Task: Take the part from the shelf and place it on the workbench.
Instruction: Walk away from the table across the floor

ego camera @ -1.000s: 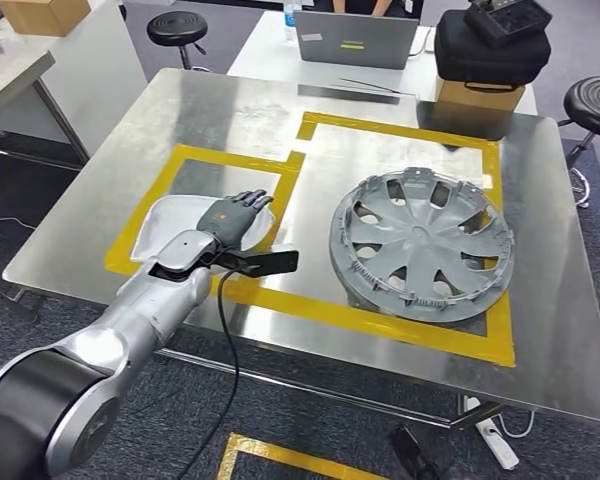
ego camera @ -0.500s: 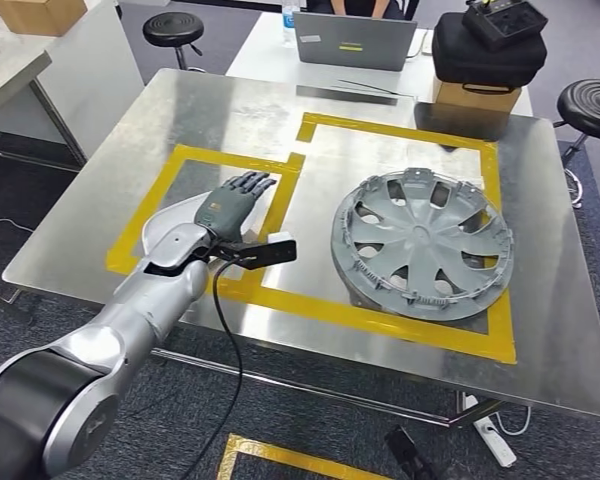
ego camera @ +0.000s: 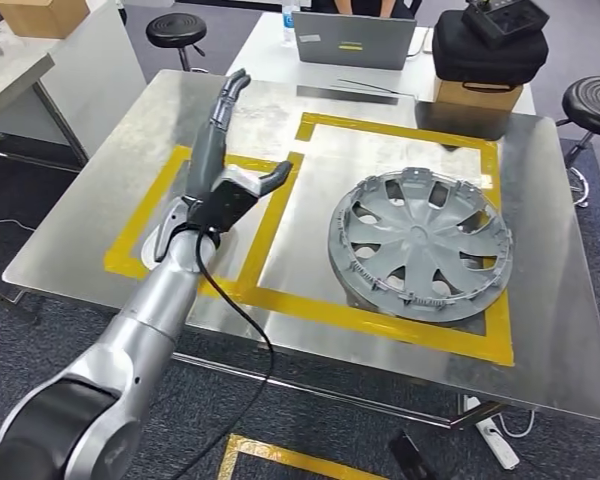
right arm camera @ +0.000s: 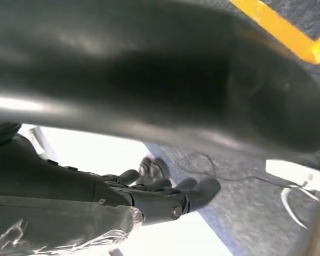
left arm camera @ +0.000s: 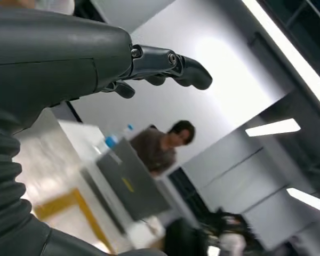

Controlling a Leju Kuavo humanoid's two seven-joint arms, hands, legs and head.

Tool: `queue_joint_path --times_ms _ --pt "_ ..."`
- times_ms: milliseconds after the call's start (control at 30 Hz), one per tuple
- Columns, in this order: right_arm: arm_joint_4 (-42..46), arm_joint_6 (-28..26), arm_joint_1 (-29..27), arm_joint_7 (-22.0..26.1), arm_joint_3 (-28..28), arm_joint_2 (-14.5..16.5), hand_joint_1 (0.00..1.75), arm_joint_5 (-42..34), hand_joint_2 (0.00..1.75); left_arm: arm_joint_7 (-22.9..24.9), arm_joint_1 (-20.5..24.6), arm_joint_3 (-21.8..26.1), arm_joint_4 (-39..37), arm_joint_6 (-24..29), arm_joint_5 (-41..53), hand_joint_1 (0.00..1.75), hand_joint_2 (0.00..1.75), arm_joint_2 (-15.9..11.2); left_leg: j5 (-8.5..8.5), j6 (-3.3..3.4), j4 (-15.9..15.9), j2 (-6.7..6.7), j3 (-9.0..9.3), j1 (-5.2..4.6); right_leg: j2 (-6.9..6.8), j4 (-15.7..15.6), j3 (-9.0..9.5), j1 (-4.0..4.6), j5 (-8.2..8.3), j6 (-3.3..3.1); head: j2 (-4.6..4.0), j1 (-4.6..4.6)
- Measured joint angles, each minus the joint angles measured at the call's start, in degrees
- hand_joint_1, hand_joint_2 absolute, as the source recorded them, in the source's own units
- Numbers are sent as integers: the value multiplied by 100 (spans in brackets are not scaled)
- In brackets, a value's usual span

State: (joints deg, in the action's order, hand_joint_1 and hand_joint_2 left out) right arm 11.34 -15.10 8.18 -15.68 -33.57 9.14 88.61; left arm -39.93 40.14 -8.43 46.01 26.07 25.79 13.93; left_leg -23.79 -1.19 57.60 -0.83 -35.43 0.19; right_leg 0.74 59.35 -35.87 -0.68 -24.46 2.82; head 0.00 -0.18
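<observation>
Left robot hand (ego camera: 220, 165) spread wide, empty, above the white part (ego camera: 160, 238), hubcap (ego camera: 421, 245) well apart on the workbench (ego camera: 93, 200).

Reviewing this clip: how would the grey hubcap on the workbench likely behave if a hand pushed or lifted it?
The hubcap looks like thin moulded plastic with open cutouts, so probably light for its size. It lies flat on the smooth metal workbench, so a push would likely slide it rather than tip it. Lifted by one edge, it might flex slightly.

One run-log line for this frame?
left hand: raised, open, fingers spread | white plastic part: on steel workbench, left yellow square | right hand: hanging
</observation>
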Motion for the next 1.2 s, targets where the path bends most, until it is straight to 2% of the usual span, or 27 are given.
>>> queue_joint_path --times_ms 67,100,200,233,267,300,333,400,433,467,533,600,633,700,733,767,800,867,900,933,1033,1100,1133,1200 --pt "0 -38 -54 19 -46 0 0 -33 0 -10 -533 -115 1054 -464 -943 0 175 88 -98 -53 75 10 -23 10 7 -13 9 -7 -3 -77 0 -14" --pt "0 -56 -70 29 -68 0 0 -50 0 -11 -770 -170 1515 -736 -1375 0 175 119 -227 -80 247 11 -98 13 6 -22 17 -16 -2 -112 0 -24" --pt "0 -128 -134 65 -128 0 0 -134 0 -7 -1494 -308 2713 -1743 -2701 0 175 199 -756 -117 1311 14 -596 17 2 -26 23 -18 -15 -165 0 -44" --pt "0 -157 -169 78 -157 0 0 -173 0 11 -1741 -349 3030 -2044 -3058 0 175 226 -818 -114 1557 14 -716 16 2 -26 26 -16 -20 -170 0 -45" --pt "0 -185 -205 94 -191 0 0 -212 0 37 -1962 -389 3296 -2272 -3329 0 175 256 -767 -103 1600 14 -740 16 2 -25 31 -13 -24 -172 0 -47" --pt "0 -211 -239 109 -227 0 0 -245 0 64 -2156 -429 3523 -2427 -3518 0 175 291 -618 -84 1418 15 -653 16 2 -25 37 -10 -27 -169 0 -48" --pt "0 -232 -267 125 -260 0 0 -271 0 90 -2309 -470 3726 -2526 -3643 0 175 319 -421 -59 1070 17 -473 15 3 -25 44 -8 -31 -161 0 -49" --pt "0 -256 -301 145 -313 0 0 -296 0 117 -2494 -545 4047 -2620 -3757 0 87 348 -154 -20 335 21 -92 9 4 -11 40 21 -44 -121 0 -51" --pt "0 -263 -312 149 -333 0 0 -301 0 125 -2543 -576 4163 -2637 -3774 0 44 346 -111 -6 120 20 18 5 4 -10 37 33 -48 -91 0 -52" --pt "0 -269 -323 149 -348 0 0 -304 0 131 -2581 -598 4250 -2647 -3791 0 0 340 -116 9 35 15 57 -3 2 -15 37 40 -47 -58 0 -55" --pt "0 -280 -340 147 -376 0 0 -325 0 199 -2652 -623 4375 -2656 -3898 0 0 333 -101 66 11 7 62 3 -6 -38 45 27 -44 10 0 -58" --pt "0 -298 -345 132 -408 0 0 -374 0 361 -2706 -631 4433 -2654 -4111 0 0 331 -79 129 -8 9 74 25 -20 155 -37 20 -193 73 0 -30" --pt "0 -310 -347 117 -431 0 0 -405 0 457 -2742 -633 4443 -2618 -4239 0 0 332 -75 150 -13 13 78 33 -26 433 -160 17 -359 96 0 -14" --pt "0 -339 -360 78 -490 0 0 -466 0 612 -2841 -633 4439 -2456 -4469 0 0 325 -78 170 -12 20 77 31 -30 1212 -501 15 -737 130 0 8" --pt "0 -352 -376 60 -517 0 0 -491 0 663 -2887 -635 4435 -2349 -4547 0 0 319 -79 173 -12 21 77 31 -30 1496 -624 15 -831 140 0 9" --pt "0 -367 -392 45 -541 0 0 -512 0 694 -2919 -646 4432 -2252 -4587 0 0 313 -79 173 -11 18 78 32 -30 1571 -648 13 -813 144 0 13" --pt "0 -381 -406 34 -563 0 0 -527 0 711 -2937 -665 4430 -2177 -4599 0 0 309 -80 171 -10 12 83 35 -31 1409 -557 11 -690 143 0 13" --pt "1 -409 -410 27 -609 2 0 -548 0 735 -2942 -723 4431 -2101 -4593 0 0 307 -85 147 -7 -4 98 35 -36 614 -137 5 -340 133 0 16" --pt "1 -419 -404 28 -631 5 0 -558 0 760 -2942 -757 4434 -2113 -4613 0 0 303 -89 123 0 -10 102 24 -33 264 51 5 -224 111 0 15" --pt "1 -424 -400 28 -650 10 0 -570 0 791 -2950 -802 4438 -2162 -4647 0 0 294 -87 94 2 -13 103 12 -30 43 169 8 -168 84 0 12" --pt "1 -424 -411 42 -697 19 0 -601 0 629 -3068 -997 4492 -2335 -4448 0 0 228 -73 -6 -26 -11 107 10 -10 -56 211 23 -139 -36 0 8" --pt "1 -409 -420 69 -721 21 0 -590 0 292 -3192 -1143 4605 -2322 -3799 0 0 159 -207 -70 124 -1 42 18 -10 -79 215 7 -118 -111 0 -10" --pt "1 -390 -421 81 -730 22 0 -573 0 162 -3265 -1216 4671 -2324 -3430 0 0 120 -363 -95 371 4 -70 20 -15 -87 218 -5 -113 -138 0 -22" --pt "1 -329 -423 89 -746 21 0 -538 0 47 -3454 -1343 4754 -2528 -3079 0 0 45 -733 -128 1142 11 -434 22 -22 -87 217 -4 -119 -165 0 -43"
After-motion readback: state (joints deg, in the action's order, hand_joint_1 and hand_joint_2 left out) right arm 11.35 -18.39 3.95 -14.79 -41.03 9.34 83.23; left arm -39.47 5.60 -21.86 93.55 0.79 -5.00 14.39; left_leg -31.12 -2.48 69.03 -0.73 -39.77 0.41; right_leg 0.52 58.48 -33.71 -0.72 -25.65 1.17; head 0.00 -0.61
